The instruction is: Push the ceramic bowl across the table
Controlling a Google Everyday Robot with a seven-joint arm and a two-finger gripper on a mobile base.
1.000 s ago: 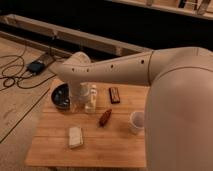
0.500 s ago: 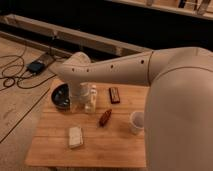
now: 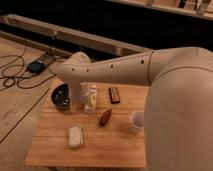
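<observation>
Cream-white tubular arm (image 3: 125, 70), small dark dots, pale claw (image 3: 82, 104) under its rounded far end.

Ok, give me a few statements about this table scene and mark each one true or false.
1. The ceramic bowl sits at the far left of the table. True.
2. A brown object lies on the wood between the gripper and the white cup. True.
3. The gripper hangs over the white cup. False: it is down by the bowl's right side, well away from the cup.
4. The bowl is white. False: it is dark and glossy.
5. A pale packet lies on the near left part of the table. True.
</observation>
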